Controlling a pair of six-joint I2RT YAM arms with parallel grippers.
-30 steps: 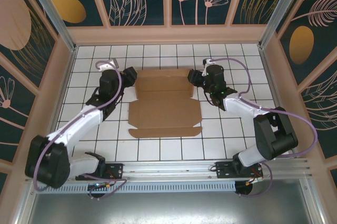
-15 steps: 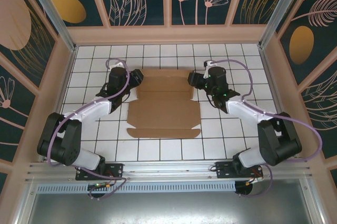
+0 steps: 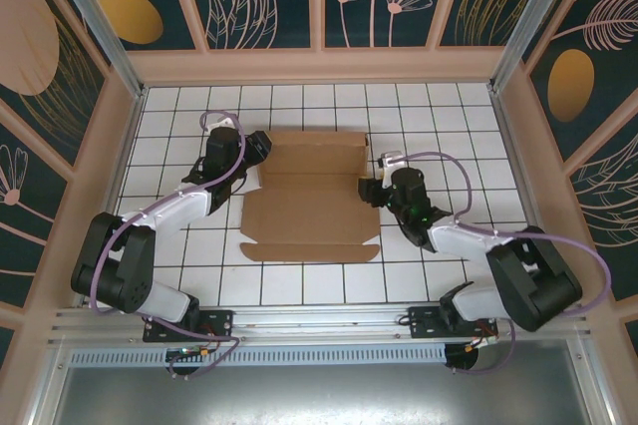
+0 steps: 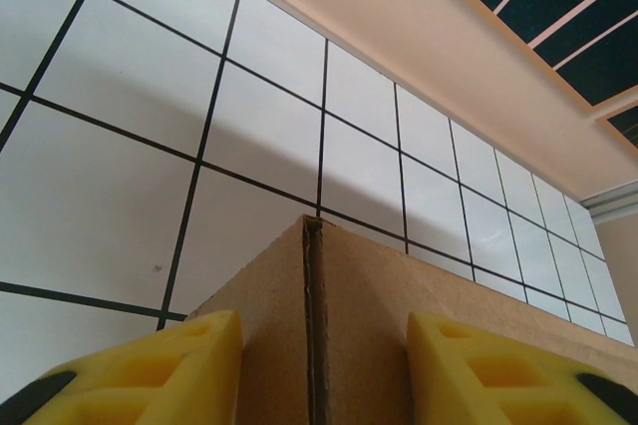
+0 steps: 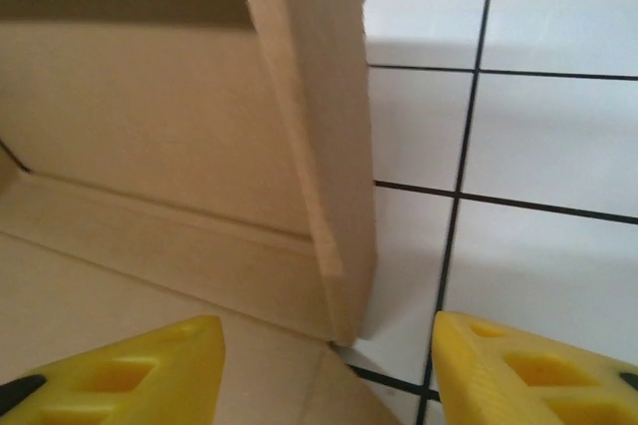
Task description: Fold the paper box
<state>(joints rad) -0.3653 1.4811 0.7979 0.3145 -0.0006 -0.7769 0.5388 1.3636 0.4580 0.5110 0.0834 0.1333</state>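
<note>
White-tiled tabletop (image 3: 439,146): plain brown corrugated cardboard box (image 3: 311,208) lies between spread left gripper (image 3: 259,151) (astride its upright flap (image 4: 315,325)) and spread right gripper (image 3: 371,190).

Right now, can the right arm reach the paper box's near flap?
Probably yes: the right claw, open beside the paper box, has nothing between it and the near flap.

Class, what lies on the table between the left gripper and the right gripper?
The paper box lies between the left gripper and the right gripper, one at each side edge, as the top external view shows.
</note>
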